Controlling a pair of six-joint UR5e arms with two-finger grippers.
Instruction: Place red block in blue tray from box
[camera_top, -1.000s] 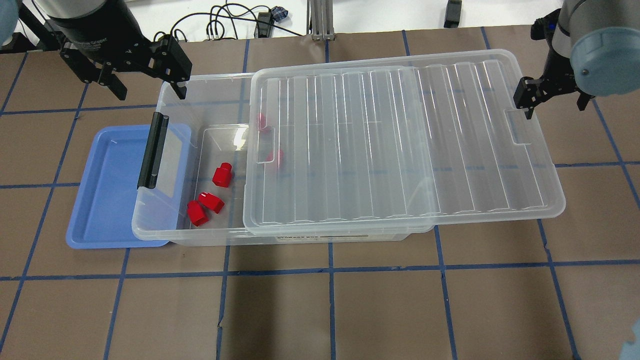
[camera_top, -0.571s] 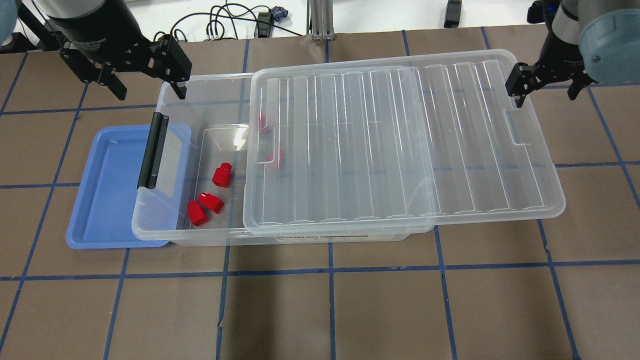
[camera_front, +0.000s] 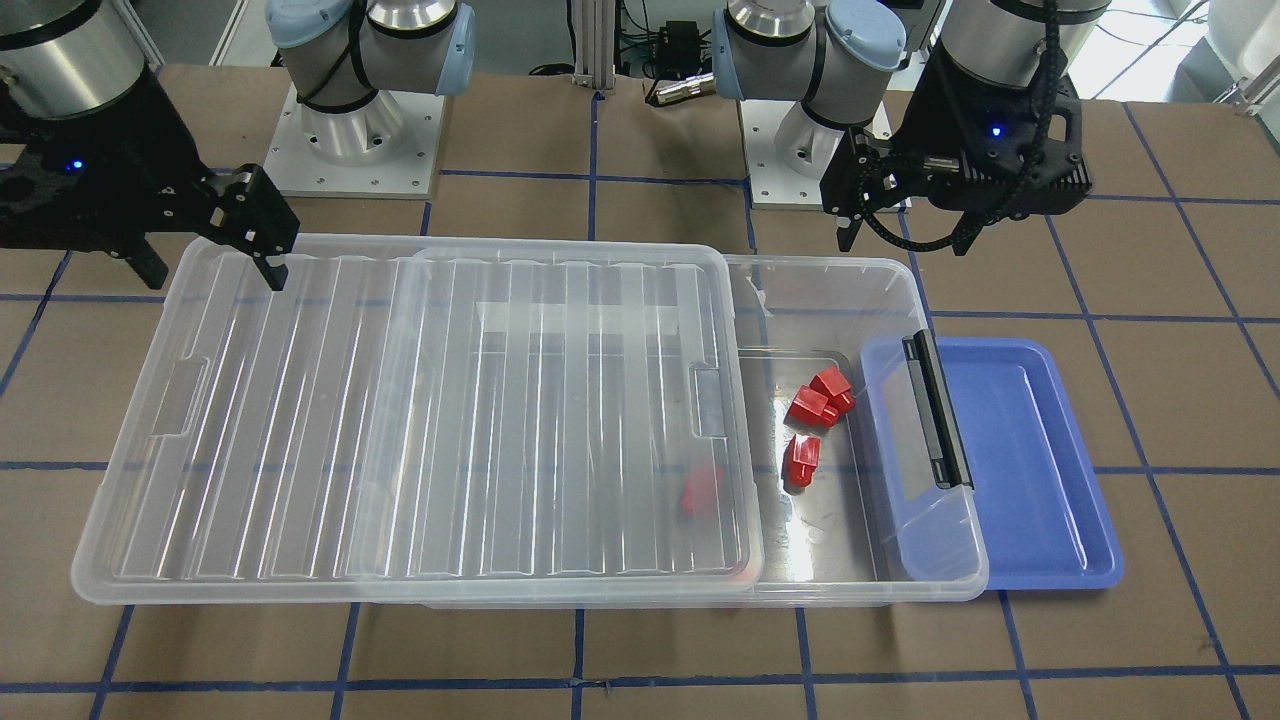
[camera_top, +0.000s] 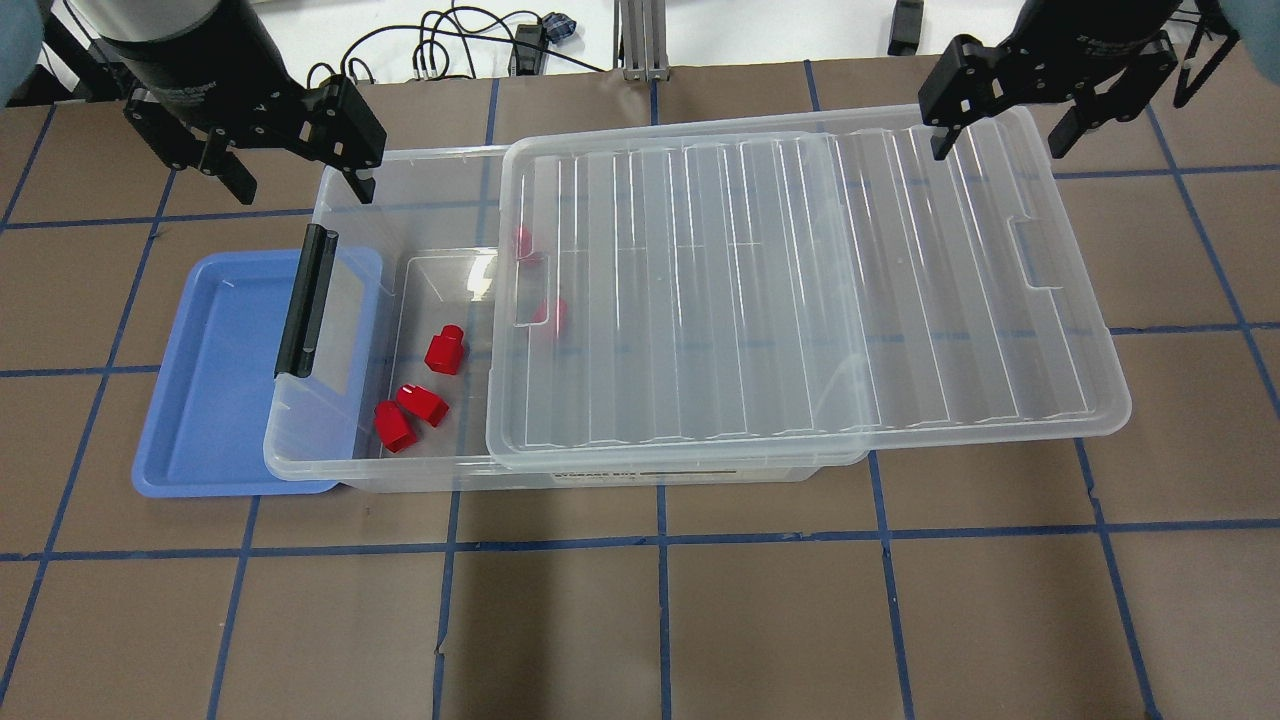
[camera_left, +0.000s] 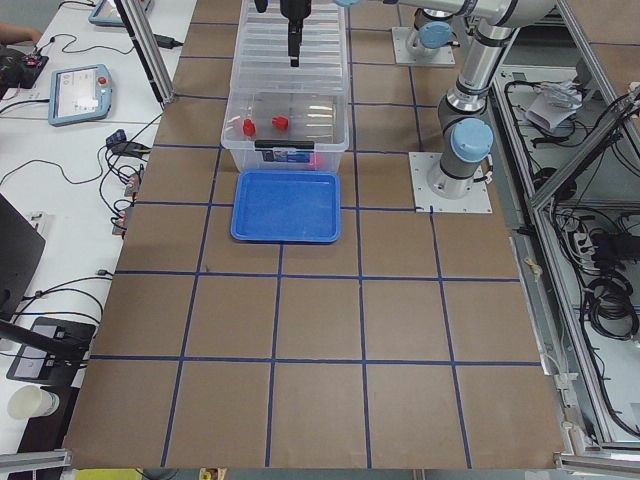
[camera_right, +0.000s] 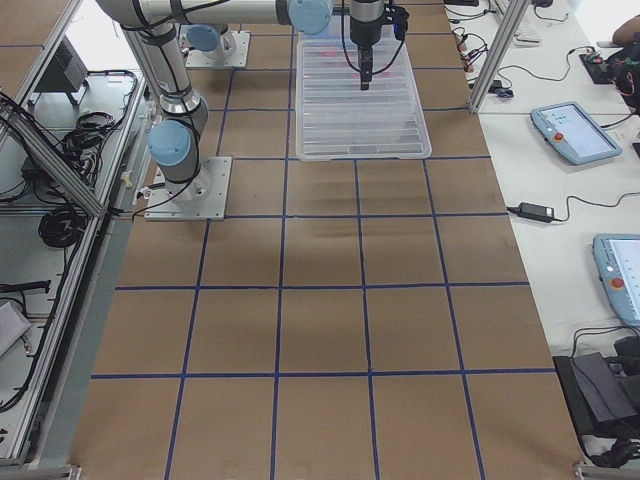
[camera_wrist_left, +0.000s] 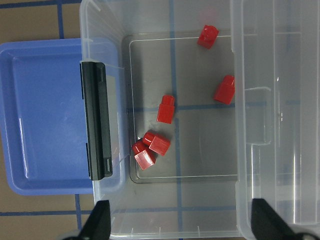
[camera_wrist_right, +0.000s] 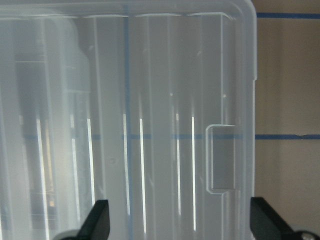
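Observation:
The clear box stands mid-table, its ribbed lid slid right so the left end is uncovered. Three red blocks lie in the uncovered end, and two more show through the lid. The blue tray lies partly under the box's black latch. My left gripper is open and empty above the box's far left corner; its wrist view shows the blocks below. My right gripper is open and empty over the lid's far right edge.
Cables and a metal post lie beyond the table's far edge. Both arm bases stand on plates behind the box. Brown table with blue tape lines lies in front of the box.
My right gripper has moved from the lid's right end back and leftward to over the lid's far edge, still open. The left gripper, box, lid and blocks have not moved.

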